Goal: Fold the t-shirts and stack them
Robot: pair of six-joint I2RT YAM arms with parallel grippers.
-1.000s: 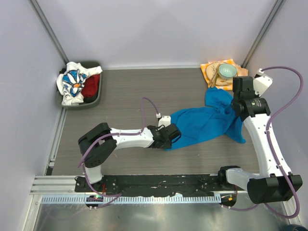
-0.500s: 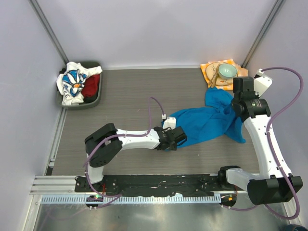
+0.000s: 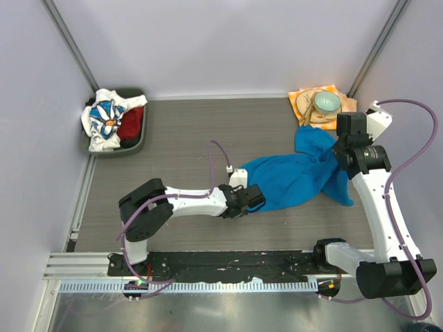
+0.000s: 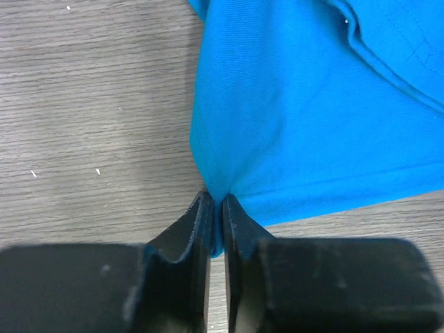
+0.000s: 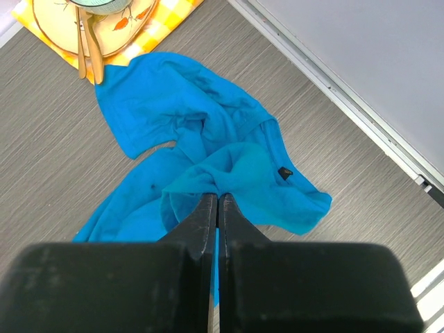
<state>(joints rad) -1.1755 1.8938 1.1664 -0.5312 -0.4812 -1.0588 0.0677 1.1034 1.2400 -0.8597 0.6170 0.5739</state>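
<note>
Blue t-shirt (image 3: 297, 181) pinched at both ends, flattening step

The shirt lies rumpled on the table (image 3: 180, 131), centre-right, between the arms. The left gripper (image 4: 216, 208) is clamped on its near-left hem corner. The right gripper (image 5: 217, 201) is clamped on a bunched fold at the right end. This looks like spreading before the first fold. The next move likely needs both pinches kept, ends drawn apart, and the cloth laid flat. The daisy t-shirt (image 3: 104, 117) and red t-shirt (image 3: 131, 123) wait in the bin (image 3: 142, 142), far left.

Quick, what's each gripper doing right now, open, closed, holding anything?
Left gripper: closed on an edge of the blue t-shirt.
Right gripper: closed on a bunch of the same t-shirt.
</note>
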